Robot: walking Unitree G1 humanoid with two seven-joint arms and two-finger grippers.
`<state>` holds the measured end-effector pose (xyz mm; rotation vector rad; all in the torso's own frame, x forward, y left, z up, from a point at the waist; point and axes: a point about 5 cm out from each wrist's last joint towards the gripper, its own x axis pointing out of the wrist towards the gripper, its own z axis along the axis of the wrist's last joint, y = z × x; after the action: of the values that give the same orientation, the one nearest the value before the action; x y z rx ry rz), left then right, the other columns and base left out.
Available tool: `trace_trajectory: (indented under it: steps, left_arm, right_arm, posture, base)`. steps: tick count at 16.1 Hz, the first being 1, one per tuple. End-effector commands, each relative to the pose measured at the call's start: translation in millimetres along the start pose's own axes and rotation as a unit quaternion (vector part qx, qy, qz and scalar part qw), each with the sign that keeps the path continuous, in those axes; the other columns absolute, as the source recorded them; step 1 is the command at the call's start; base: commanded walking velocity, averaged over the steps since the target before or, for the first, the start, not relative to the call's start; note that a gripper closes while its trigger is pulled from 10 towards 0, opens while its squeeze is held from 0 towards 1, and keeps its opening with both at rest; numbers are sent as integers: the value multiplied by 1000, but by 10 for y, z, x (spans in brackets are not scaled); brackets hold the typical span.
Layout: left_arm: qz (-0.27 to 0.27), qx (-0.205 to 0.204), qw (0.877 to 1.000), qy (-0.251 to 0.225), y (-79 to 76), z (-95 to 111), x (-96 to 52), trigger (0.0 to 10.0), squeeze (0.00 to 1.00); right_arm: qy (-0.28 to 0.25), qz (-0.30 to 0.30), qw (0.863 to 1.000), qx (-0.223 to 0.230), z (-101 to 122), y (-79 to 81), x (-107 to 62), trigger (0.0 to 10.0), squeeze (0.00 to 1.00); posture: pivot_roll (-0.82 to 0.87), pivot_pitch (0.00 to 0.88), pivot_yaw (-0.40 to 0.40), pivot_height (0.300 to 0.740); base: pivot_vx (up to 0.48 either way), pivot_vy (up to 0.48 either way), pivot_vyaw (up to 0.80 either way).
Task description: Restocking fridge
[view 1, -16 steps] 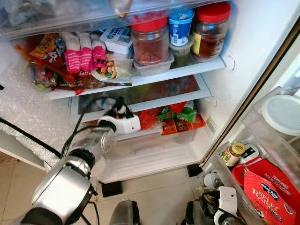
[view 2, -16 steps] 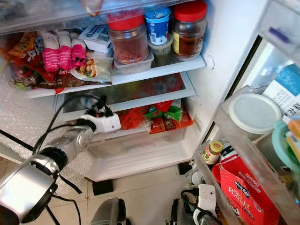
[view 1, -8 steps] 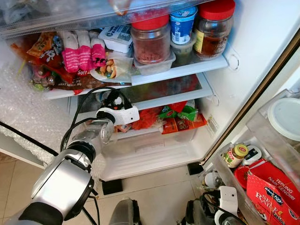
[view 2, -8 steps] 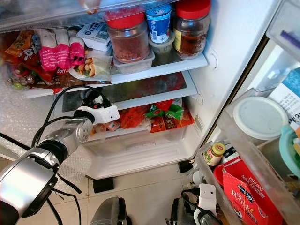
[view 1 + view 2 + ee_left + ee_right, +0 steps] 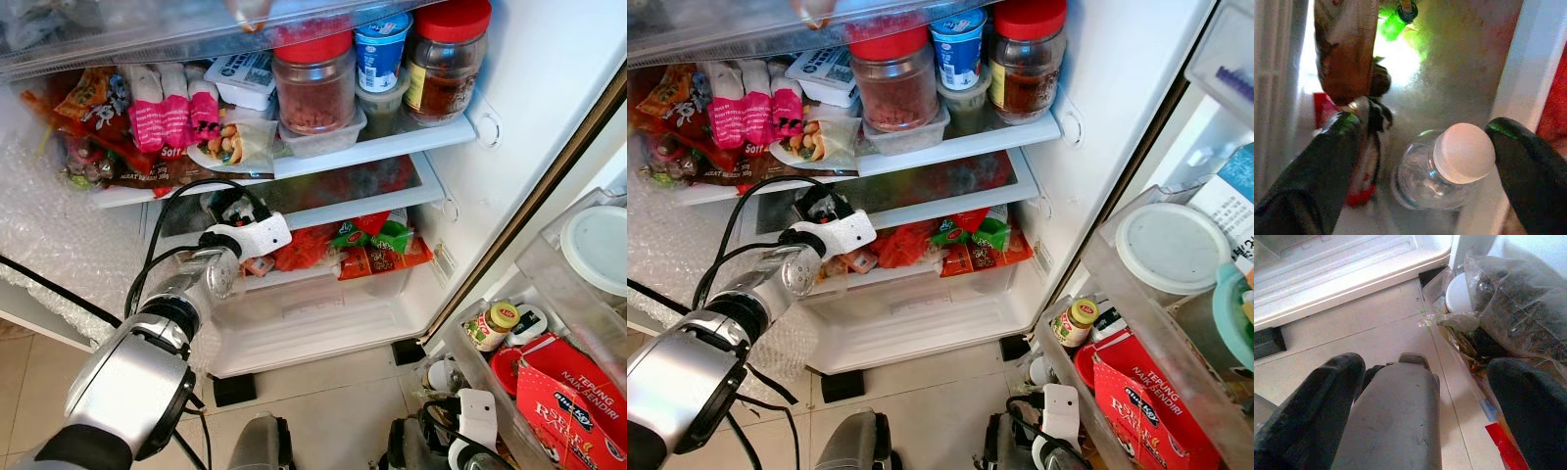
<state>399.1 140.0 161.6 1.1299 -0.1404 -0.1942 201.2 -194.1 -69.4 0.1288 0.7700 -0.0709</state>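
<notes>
The fridge (image 5: 549, 88) stands open, and the left gripper (image 5: 1425, 161) is reaching into the low shelf (image 5: 333, 211) on the left side, under the shelf that carries the red-lid jars (image 5: 313, 83) and snack packs (image 5: 171, 108). In the left wrist view the two fingers (image 5: 1327, 161) are spread wide, one on each side of a clear bottle (image 5: 1447, 166) with a white cap. The bottle lies or leans between them, with a gap on the left side only, so I judge it is not gripped now; either it is just set down or it is about to be taken. A small packet (image 5: 1364, 161) with a red end lies just beside the bottle, close to one finger.

The right gripper (image 5: 1425, 396) hangs low over the floor (image 5: 1381, 333), near the foot of the fridge, wide open and holding nothing.

The risks come from the narrow place. If the left arm pulls out crookedly, a finger can catch the bottle or the packet and drag it off the shelf edge. The bottle is round and smooth, so it may roll when touched. The arm's cable (image 5: 167, 235) loops near the shelf front and could hook on it. The red and green bags (image 5: 367, 250) to the right are crowded and could slide into the drawer (image 5: 313, 313) below.
</notes>
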Motion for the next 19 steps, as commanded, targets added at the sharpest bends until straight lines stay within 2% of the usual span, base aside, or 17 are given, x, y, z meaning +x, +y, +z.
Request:
trace_trajectory:
  steps: [1, 3, 4, 7, 8, 9, 12, 14, 15, 17, 18, 19]
  left_arm:
    - [-29, -60, 998, 8, -86, -52, -42, 10000, 1000]
    - [-53, -138, 989, 3, -146, -32, -58, 10000, 1000]
    - [-52, -196, 979, 1, -152, -29, -65, 10000, 0]
    - [-44, -274, 961, -7, -154, -24, -78, 10000, 0]
    - [-47, -289, 956, -21, -158, 2, -83, 10000, 0]
    - [-59, -322, 944, -48, -162, 68, -82, 10000, 0]
    - [-165, -343, 917, -122, -345, 241, -155, 10000, 0]
    - [-223, -346, 900, -140, -493, 266, -234, 10000, 0]
    - [-235, -356, 895, -133, -545, 231, -267, 10000, 0]
    - [-221, -367, 898, -97, -596, 103, -306, 10000, 0]
    - [-213, -367, 904, -60, -654, -33, -360, 10000, 0]
    - [-210, -369, 904, -57, -655, -56, -370, 10000, 0]
  right_arm:
    - [118, -11, 993, 22, -600, -34, -195, 10000, 0]
    - [119, -11, 993, 22, -601, -38, -195, 10000, 0]
    - [119, -10, 993, 22, -601, -40, -196, 10000, 0]
    - [119, -10, 993, 22, -602, -39, -196, 10000, 0]
    - [119, -10, 993, 22, -602, -39, -196, 10000, 0]
    - [119, -10, 993, 22, -602, -39, -196, 10000, 0]
    - [118, -12, 993, 22, -600, -38, -195, 10000, 0]
    - [118, -11, 993, 22, -599, -36, -194, 10000, 0]
    - [118, -11, 993, 22, -600, -35, -194, 10000, 0]
    - [119, -10, 993, 22, -603, -32, -195, 10000, 0]
    - [119, -8, 993, 21, -604, -28, -195, 10000, 0]
    - [119, -8, 993, 20, -603, -27, -195, 10000, 0]
  posture:
    - [-69, 246, 75, 645]
    - [-67, 247, 74, 645]
    - [-65, 248, 73, 645]
    - [-64, 248, 73, 645]
    - [-64, 248, 73, 645]
    - [-66, 248, 73, 645]
    - [-63, 246, 76, 645]
    - [-63, 245, 77, 645]
    - [-59, 243, 79, 645]
    - [-53, 236, 79, 645]
    - [-54, 234, 78, 645]
    - [-54, 234, 78, 645]
  base:
    - [0, 0, 0]
    - [0, 0, 0]
    - [0, 0, 0]
    - [0, 0, 0]
    - [0, 0, 0]
    - [0, 0, 0]
    - [0, 0, 0]
    - [0, 0, 0]
    - [0, 0, 0]
    - [0, 0, 0]
    - [0, 0, 0]
    - [0, 0, 0]
